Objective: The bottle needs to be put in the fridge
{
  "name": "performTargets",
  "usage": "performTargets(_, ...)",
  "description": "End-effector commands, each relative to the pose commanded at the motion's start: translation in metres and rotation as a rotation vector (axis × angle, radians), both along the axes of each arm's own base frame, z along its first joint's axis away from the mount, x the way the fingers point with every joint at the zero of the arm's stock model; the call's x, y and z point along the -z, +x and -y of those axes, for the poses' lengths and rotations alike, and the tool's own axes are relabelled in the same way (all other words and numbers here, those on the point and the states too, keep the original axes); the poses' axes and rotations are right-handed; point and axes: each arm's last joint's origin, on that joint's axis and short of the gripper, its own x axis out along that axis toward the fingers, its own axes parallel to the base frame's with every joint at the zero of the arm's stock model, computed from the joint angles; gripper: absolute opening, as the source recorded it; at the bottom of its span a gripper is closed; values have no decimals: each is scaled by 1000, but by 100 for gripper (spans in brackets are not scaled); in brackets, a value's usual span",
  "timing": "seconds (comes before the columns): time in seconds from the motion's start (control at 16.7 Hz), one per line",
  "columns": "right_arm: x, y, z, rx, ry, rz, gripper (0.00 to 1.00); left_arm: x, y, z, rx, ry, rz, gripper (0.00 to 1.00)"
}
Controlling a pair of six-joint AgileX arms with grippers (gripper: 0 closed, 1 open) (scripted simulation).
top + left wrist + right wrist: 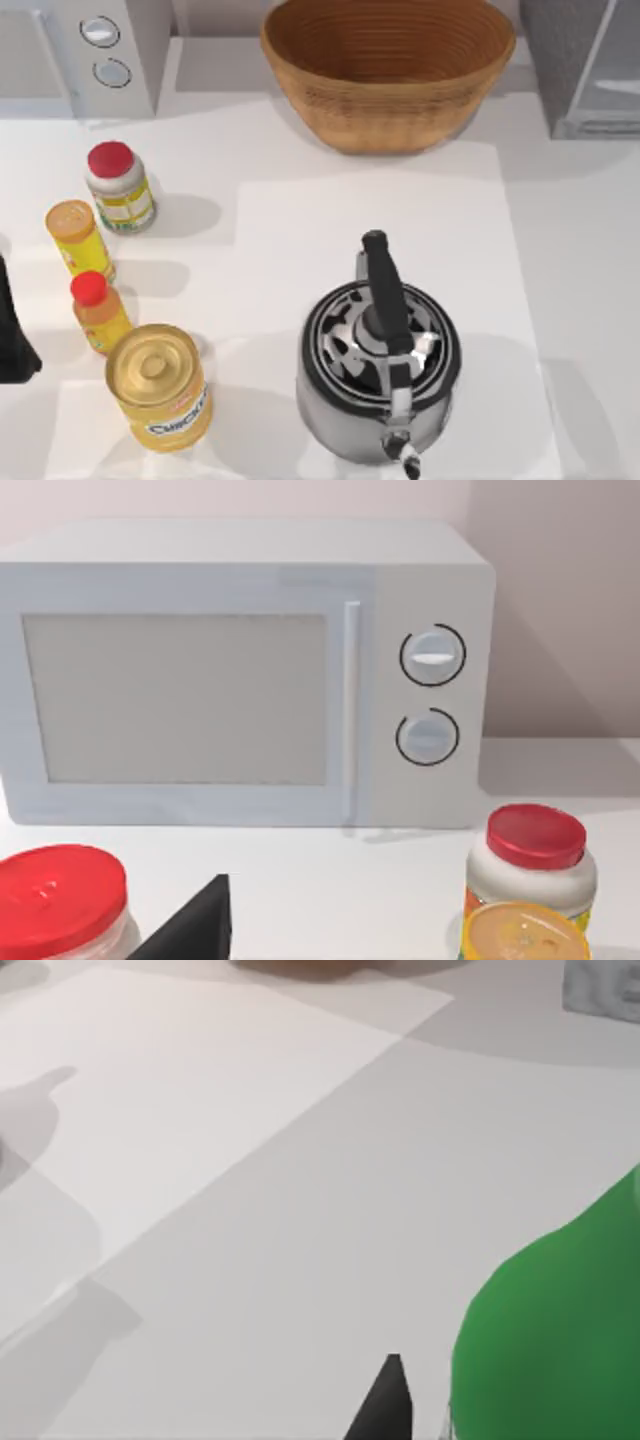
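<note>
A rounded green bottle (555,1350) stands on the white table right beside the dark tip of my right gripper (385,1405); whether the gripper holds it is unclear. The fridge (590,60), dark grey with a pale glassy front panel, stands at the table's back right corner, and its corner (605,990) shows far off in the right wrist view. My left gripper (12,335) is parked at the table's left edge, and its dark tip (195,930) points toward the white microwave.
A steel kettle (380,365) with a black handle stands front centre. A wicker basket (388,70) sits at the back. The microwave (100,50) fills the back left. A red-lidded jar (118,185), an orange-lidded bottle (75,235), a small red-capped bottle (95,310) and a yellow can (160,385) line the left side.
</note>
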Motion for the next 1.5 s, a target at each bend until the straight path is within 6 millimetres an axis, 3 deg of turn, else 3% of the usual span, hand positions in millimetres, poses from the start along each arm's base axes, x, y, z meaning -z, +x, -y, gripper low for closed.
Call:
performTargets(0.12,0,0,0,0,0,0,1,0,0,0,0,0,0,100)
performTargets(0.18,18,-37,-15,85,112,-86,1,0,0,0,0,0,0,100)
performTargets(0.48,10,-35,-29,45,60,-145,1,0,0,0,0,0,0,100)
performTargets(0.72,-10,-32,-64,9,-93,-256,1,0,0,0,0,0,0,100)
performTargets(0.96,-31,-40,-108,114,-288,-314,1,0,0,0,0,0,0,100)
performTargets(1.2,-42,-58,-146,370,-367,-204,1,0,0,0,0,0,0,100)
performTargets(1.5,-42,-80,-174,662,-162,93,1,0,0,0,0,0,0,100)
